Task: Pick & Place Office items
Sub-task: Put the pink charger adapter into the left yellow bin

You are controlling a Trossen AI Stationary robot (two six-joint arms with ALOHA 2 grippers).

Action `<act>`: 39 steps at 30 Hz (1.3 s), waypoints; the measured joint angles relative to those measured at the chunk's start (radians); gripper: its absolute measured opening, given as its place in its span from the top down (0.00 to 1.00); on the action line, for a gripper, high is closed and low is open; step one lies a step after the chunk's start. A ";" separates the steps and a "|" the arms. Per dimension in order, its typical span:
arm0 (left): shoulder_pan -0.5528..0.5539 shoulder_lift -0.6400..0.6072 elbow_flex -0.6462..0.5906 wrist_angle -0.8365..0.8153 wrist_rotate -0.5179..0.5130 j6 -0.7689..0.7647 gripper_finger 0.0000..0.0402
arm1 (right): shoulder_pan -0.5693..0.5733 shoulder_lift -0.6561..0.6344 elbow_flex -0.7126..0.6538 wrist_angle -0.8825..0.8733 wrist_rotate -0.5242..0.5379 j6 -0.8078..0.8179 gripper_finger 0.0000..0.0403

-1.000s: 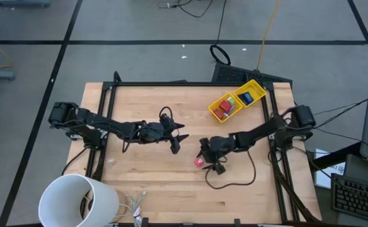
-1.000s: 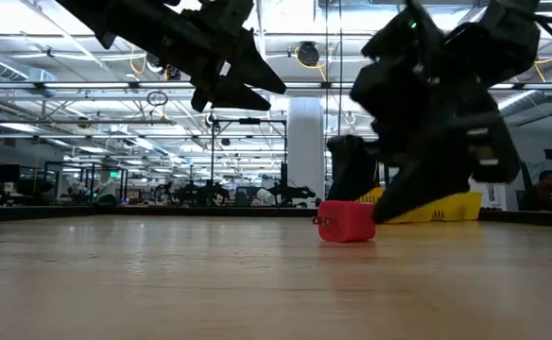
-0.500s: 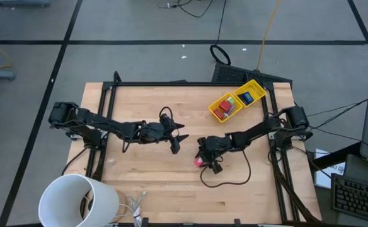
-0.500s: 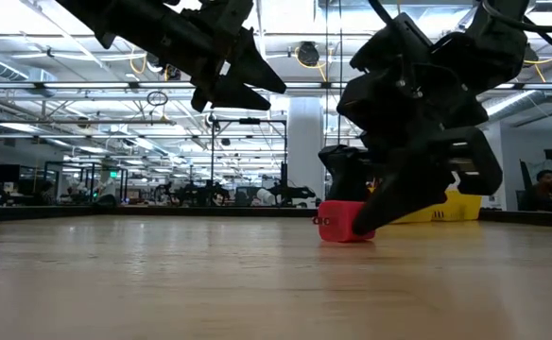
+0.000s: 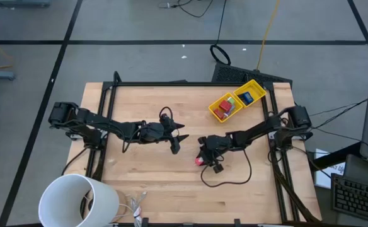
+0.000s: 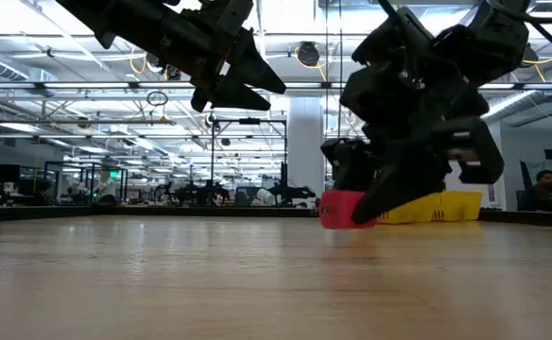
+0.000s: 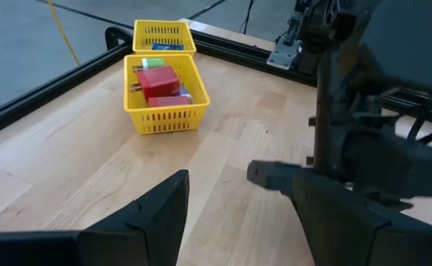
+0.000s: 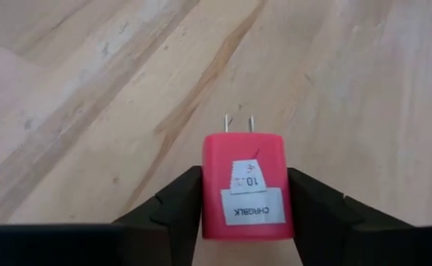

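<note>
A pink-red plug block (image 8: 245, 196) with two metal prongs and a white label sits between the fingers of my right gripper (image 5: 201, 161), which is shut on it near the table's middle, toward the near side. The low view shows the block (image 6: 344, 210) a little above the wood. My left gripper (image 5: 176, 144) hovers open above the table's middle, left of the block, holding nothing. A yellow two-part bin (image 5: 236, 101) at the far right holds red, blue and green pieces. My right gripper pinches the block's two long sides (image 8: 210, 199) between its two fingers (image 8: 316, 207). The fingers lie along the block, slanting down from the table's right. The prongs (image 8: 238, 122) point away from the gripper. The block is level, label up, just clear of the table.
A big white cylinder (image 5: 77, 200) stands at the table's near left corner, with loose cables (image 5: 133, 208) beside it. A black cable loops on the wood (image 5: 228, 180) below the right arm. A black frame (image 5: 184, 83) runs along the table's edges.
My right gripper has shut its fingers on the pink-red block, taken hold of it and raised it a little off the wood. The block has stayed level.
</note>
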 joint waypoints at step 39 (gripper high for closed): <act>0.000 -0.001 0.000 -0.006 -0.002 -0.002 0.40 | 0.017 -0.103 -0.112 0.079 0.079 0.074 0.32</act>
